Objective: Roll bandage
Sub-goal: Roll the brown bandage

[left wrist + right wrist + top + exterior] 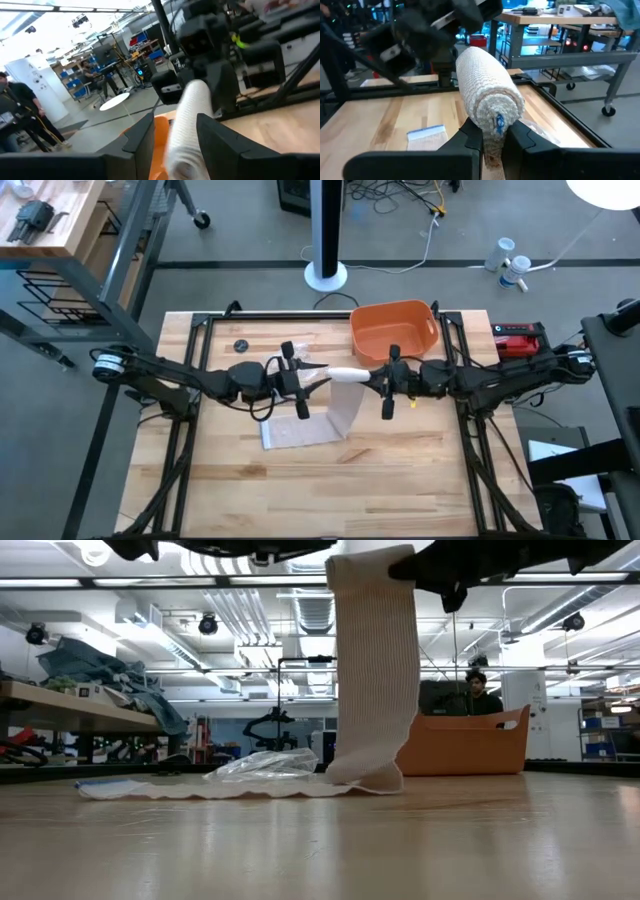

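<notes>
High view: the bandage is hanging in mid-air above the table's centre, its rolled end stretched between two grippers while the loose strip is dropping to the wood and trailing left. The right gripper is pinching one end of the roll with its fingers pressed against it. The left gripper is flanking the other end, fingers spread beside the roll; actual contact is hard to make out. A clear plastic wrapper is lying beside the strip, and an orange tub is sitting farther back, partly blocked by the arms.
</notes>
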Available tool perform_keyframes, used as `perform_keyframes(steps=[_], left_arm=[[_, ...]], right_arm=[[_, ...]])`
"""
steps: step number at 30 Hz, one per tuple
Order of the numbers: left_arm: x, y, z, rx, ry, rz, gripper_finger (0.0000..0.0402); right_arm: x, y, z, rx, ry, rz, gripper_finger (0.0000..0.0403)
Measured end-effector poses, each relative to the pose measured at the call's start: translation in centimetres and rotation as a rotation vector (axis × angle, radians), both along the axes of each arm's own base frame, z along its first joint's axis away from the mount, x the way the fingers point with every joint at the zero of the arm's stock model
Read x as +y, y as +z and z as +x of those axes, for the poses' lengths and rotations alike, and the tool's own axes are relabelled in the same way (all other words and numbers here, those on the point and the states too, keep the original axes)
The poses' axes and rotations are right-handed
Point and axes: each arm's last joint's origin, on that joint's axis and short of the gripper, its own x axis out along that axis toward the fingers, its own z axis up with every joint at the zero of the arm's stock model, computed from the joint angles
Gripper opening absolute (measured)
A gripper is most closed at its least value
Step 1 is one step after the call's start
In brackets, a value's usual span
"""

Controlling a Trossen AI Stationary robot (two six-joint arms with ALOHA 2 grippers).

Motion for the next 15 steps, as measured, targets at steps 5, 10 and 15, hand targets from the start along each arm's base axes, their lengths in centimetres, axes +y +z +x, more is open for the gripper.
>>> perform_keyframes(steps=[5,10,15], left_arm=[[-0.1,1.2,-0.9,-0.062,-0.013,-0.104,0.0144],[-0.7,5.3,-4.1,-0.256,-0.084,-0.267,0.0155],[-0.9,5.9,-5.9,-0.208,-0.173,-0.368,0.0164]], right_arm=[[1.5,0.6,0.0,-0.05,0.068,-0.13,0.0028],[4.0,1.7,-0.6,-0.05,0.014,-0.354,0.0028],[5.9,2.8,-0.9,-0.011,-0.08,-0.543,0.0028]])
